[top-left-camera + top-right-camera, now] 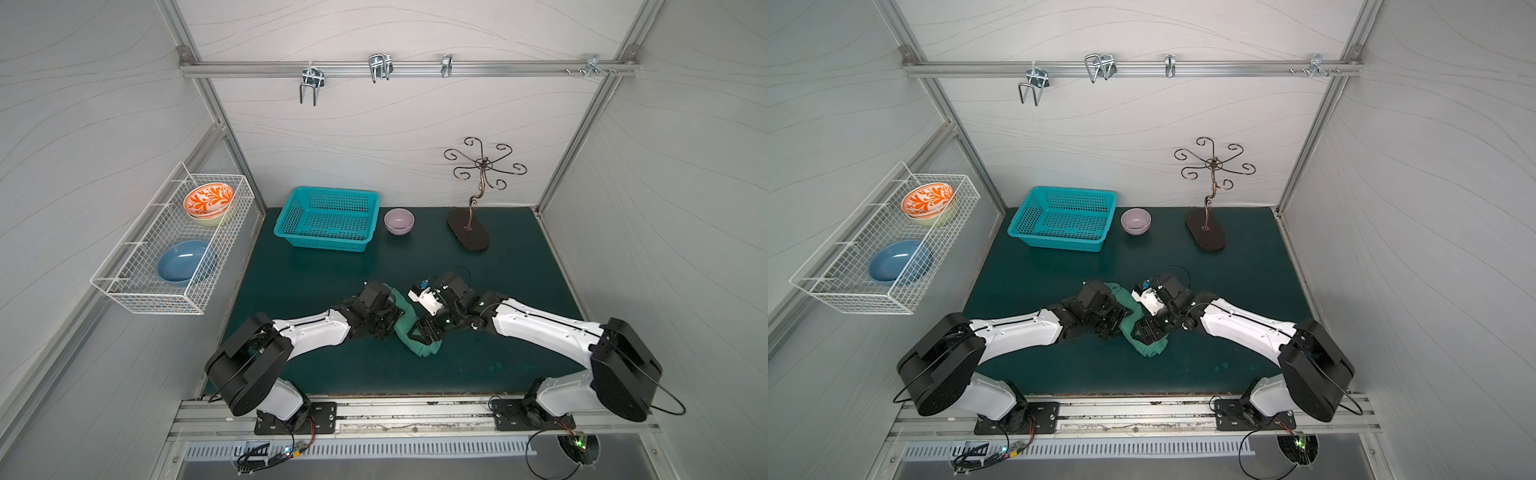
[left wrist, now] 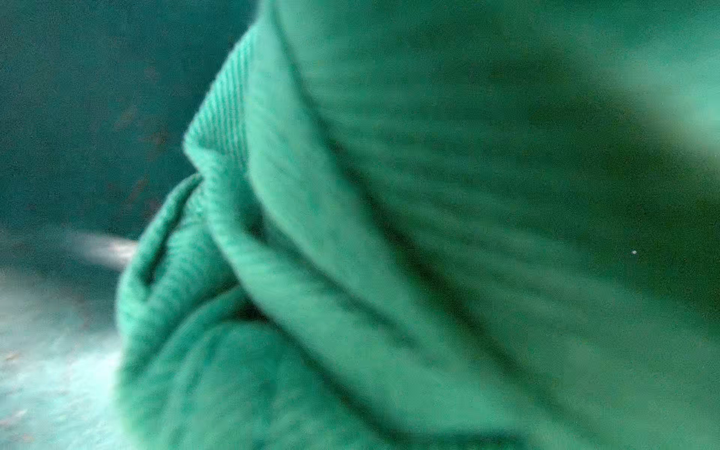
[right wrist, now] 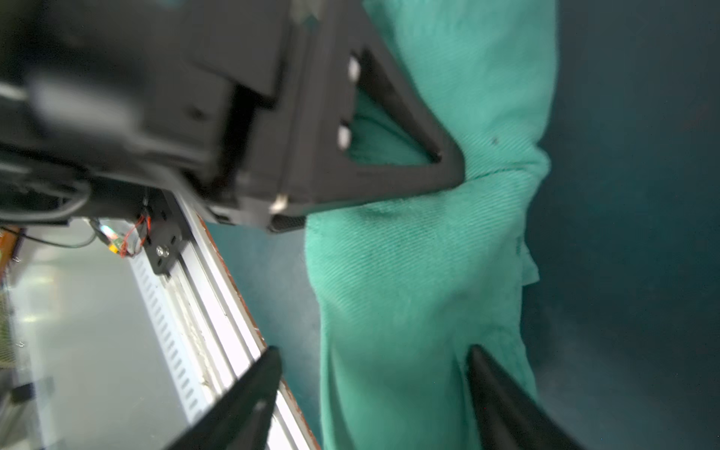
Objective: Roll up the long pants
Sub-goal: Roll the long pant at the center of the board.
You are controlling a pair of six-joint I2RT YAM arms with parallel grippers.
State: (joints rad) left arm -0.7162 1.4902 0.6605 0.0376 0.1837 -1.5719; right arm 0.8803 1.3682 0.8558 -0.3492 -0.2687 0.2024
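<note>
We find the long pants (image 1: 409, 330) gathered into a short, thick roll on the dark teal worktop (image 1: 332, 365). The roll lies towards the front edge, midway between the two arms. It is well apart from the turquoise basket (image 1: 286, 218), the lilac bowl (image 1: 399, 220) and the wire stand (image 1: 469, 237) along the back. The left fingers (image 3: 374, 183) grip the roll across its middle. In the right wrist view we see one black triangular finger dug into the cloth, which cinches to a waist at its tip, while its partner is hidden behind the fabric. We judge this clamp is there to pin the wound layers so they cannot spring loose. The left wrist view is filled with the pants (image 2: 389, 233), their overlapped folds spiralling at one end, which suits a roll that is nearly finished. The right fingers (image 3: 502, 401) stand wide apart and straddle the roll nearer the front rail (image 3: 218, 311). One tip touches the cloth and the other is clear of it, so they hold nothing. We read that spread as readiness for a fresh hold on the looser end nearest the front. The soft twill looks likely to sag or unwind wherever it is not pinned.
</note>
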